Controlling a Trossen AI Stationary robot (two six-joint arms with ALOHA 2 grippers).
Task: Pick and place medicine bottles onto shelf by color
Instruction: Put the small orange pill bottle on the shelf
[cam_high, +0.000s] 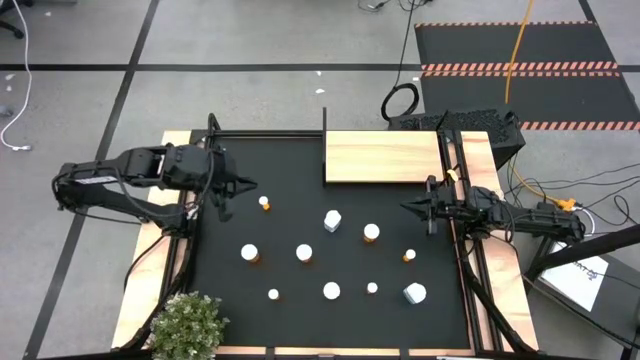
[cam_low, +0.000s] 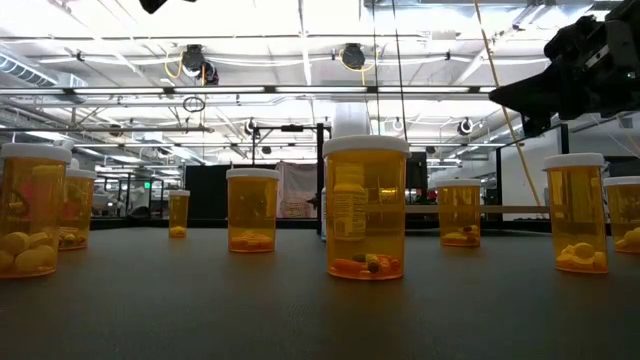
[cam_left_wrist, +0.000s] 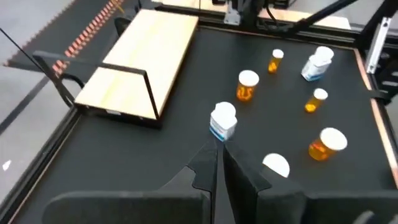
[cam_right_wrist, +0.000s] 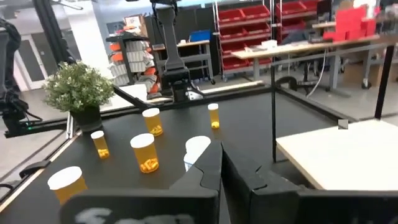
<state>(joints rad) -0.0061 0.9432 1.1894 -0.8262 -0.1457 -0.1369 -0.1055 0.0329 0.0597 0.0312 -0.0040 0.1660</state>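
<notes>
At the upper middle of the high view, the light-wood shelf (cam_high: 383, 157) lies bare on the black mat (cam_high: 300, 310). Below it, about 10 medicine bottles (cam_high: 332, 221) stand scattered over the frame's centre and lower half. The left gripper (cam_high: 240, 187), upper left, and the right gripper (cam_high: 408, 207), at right, both have fingers pressed together, holding nothing.

Shut left pincer (cam_left_wrist: 219, 163) near white bottle (cam_left_wrist: 222, 121).
</notes>
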